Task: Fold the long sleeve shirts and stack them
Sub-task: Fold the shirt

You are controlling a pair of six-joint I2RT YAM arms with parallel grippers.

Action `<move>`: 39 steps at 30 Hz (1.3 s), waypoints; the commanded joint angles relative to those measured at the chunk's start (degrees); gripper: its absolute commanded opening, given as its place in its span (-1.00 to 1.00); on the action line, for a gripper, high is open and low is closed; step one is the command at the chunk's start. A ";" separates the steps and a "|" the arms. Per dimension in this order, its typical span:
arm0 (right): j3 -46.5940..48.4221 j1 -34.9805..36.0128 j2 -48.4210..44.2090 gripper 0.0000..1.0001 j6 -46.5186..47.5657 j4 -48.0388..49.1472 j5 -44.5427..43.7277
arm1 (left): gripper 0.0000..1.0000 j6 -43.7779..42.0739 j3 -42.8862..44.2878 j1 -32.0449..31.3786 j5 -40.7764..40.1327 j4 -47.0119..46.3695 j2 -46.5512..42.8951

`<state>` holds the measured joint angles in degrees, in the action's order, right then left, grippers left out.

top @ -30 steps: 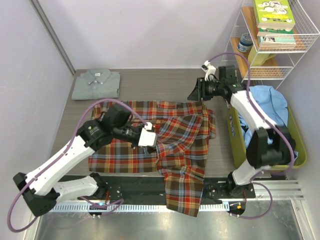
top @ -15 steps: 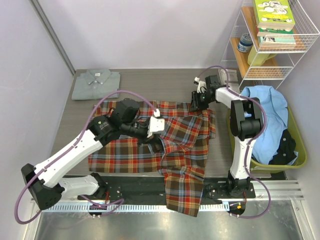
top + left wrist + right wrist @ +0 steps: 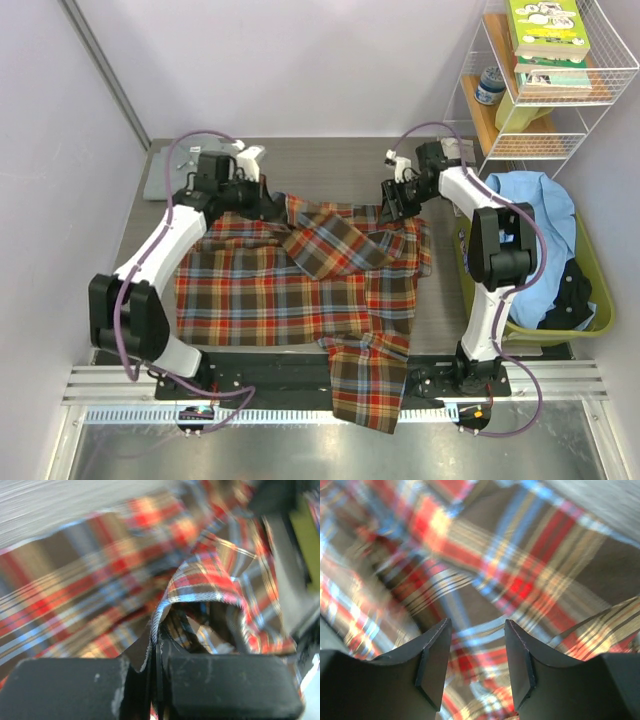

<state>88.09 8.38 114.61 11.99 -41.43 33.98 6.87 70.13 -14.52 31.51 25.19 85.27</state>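
The plaid long sleeve shirt (image 3: 280,290) lies spread across the table, with a triangular flap (image 3: 330,240) turned over toward its middle. My left gripper (image 3: 275,207) is over the shirt's back edge, left of its middle, shut on a pinched fold of plaid cloth (image 3: 210,575); in the left wrist view the left gripper (image 3: 155,652) shows the hem clamped between the jaws. My right gripper (image 3: 395,203) hovers over the far right corner. In its own view the right gripper (image 3: 477,630) is open just above the plaid shirt (image 3: 520,580), holding nothing. The grey shirt (image 3: 153,185) lies folded at the far left, mostly hidden by my left arm.
One plaid sleeve (image 3: 365,385) hangs over the table's front edge between the arm bases. A green bin (image 3: 590,290) with blue clothes stands at the right. Behind it is a wire shelf (image 3: 545,100) with books.
My left arm has swung from the shirt's middle toward its back edge and a little left, carrying the pinched cloth with it. My right gripper has lowered onto the far right corner and its jaws have widened.
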 commanded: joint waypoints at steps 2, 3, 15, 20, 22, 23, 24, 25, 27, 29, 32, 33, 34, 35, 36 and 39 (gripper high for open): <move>0.15 0.67 -3.69 0.04 6.55 -7.16 4.35 | -0.99 9.47 -1.57 12.82 1.98 -8.22 6.02; -0.55 0.50 -3.08 0.04 7.34 -7.35 4.08 | -1.00 9.56 -1.92 14.16 2.24 -8.84 7.09; 0.06 0.58 1.15 0.02 7.52 -7.44 1.27 | -1.00 12.81 -9.56 24.46 4.88 -8.40 12.73; 0.85 0.58 0.53 -0.07 9.80 -10.15 2.39 | -0.94 10.97 -10.54 24.37 2.24 -6.65 12.46; 1.73 0.50 -0.78 -0.05 10.77 -12.08 5.03 | -0.92 10.27 -10.63 24.46 2.94 -6.47 12.46; 1.99 0.49 -2.79 -0.03 10.95 -12.01 6.70 | -0.92 10.18 -10.63 24.46 3.21 -6.47 12.29; 2.52 0.41 -3.94 0.04 10.69 -12.01 8.98 | -0.92 9.83 -10.45 24.46 4.95 -6.47 12.20; 2.96 0.49 -4.82 0.08 9.73 -10.70 9.87 | -0.92 9.48 -10.36 24.37 5.66 -6.47 12.02; 4.27 0.49 -6.50 0.18 5.08 -7.63 9.36 | -0.93 8.34 -10.01 24.28 7.42 -6.29 11.67; 5.59 0.49 -6.42 0.27 2.79 -3.32 7.87 | -0.94 6.24 -9.31 23.84 7.78 -5.07 10.97; 10.50 0.84 -3.17 0.37 0.85 -1.46 2.86 | -0.99 4.47 -8.17 23.23 8.83 -3.40 10.00; 11.39 1.02 -1.25 0.38 0.67 -1.11 1.98 | -0.99 2.81 -7.64 22.88 9.10 -2.78 9.65; 12.18 1.02 -0.18 0.39 0.67 -0.67 0.49 | -1.00 1.49 -7.12 21.92 9.97 -1.99 9.30; 14.02 1.11 0.70 0.40 0.67 -0.58 -0.31 | -0.99 0.00 -6.33 21.21 10.67 0.28 8.16; 14.73 1.02 1.75 0.40 0.58 -0.67 -0.92 | -1.00 -4.02 -3.97 20.16 11.38 1.86 7.46; 15.09 0.06 2.99 0.40 0.41 -0.58 -0.41 | -0.99 -17.08 3.13 12.62 14.11 12.66 3.52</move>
<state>101.62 8.99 115.22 13.91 -43.35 35.53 6.72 63.83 5.69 39.62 26.28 96.12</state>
